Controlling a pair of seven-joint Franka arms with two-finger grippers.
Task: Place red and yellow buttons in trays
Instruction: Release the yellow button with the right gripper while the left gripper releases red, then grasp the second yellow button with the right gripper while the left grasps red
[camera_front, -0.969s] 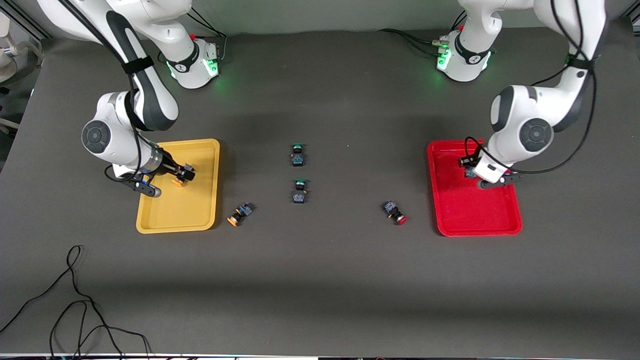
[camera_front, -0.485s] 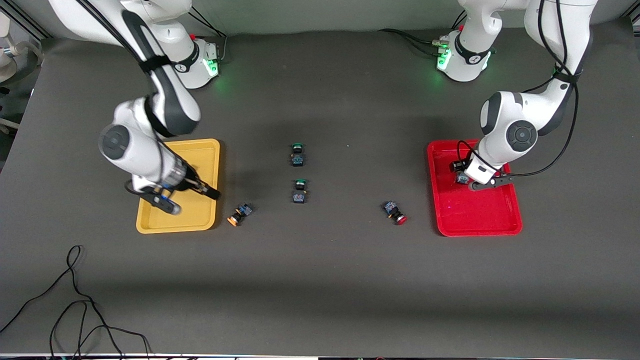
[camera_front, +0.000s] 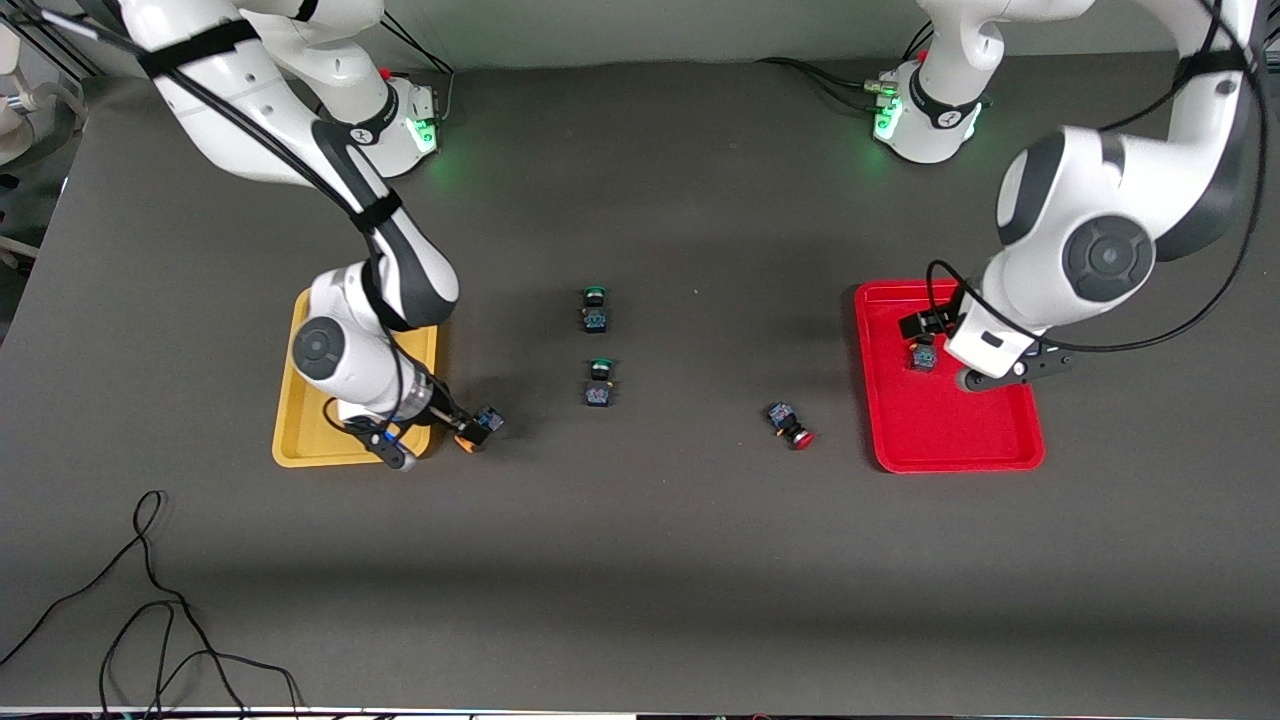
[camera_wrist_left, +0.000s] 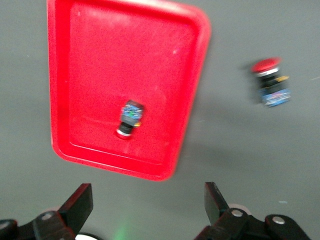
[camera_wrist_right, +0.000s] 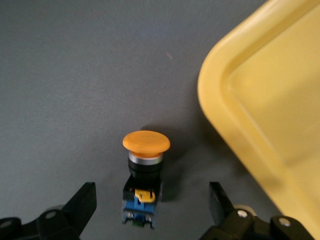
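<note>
The orange-capped button (camera_wrist_right: 145, 177) lies on the surface just beside the yellow tray (camera_front: 290, 440) — the spread right pincer (camera_wrist_right: 150, 207) should straddle its body squarely before closing; the left pincer (camera_wrist_left: 147, 202), released, hangs over the red tray (camera_front: 890, 460).

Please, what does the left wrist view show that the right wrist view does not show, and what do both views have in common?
Only the left wrist view shows the red tray with one red-capped button lying in it, and a second red-capped button on the table beside that tray. Only the right wrist view shows the yellow tray and an orange-capped button on the table between the right pincer fingers. Both show the dark table and an open pincer; the left pincer is empty.
</note>
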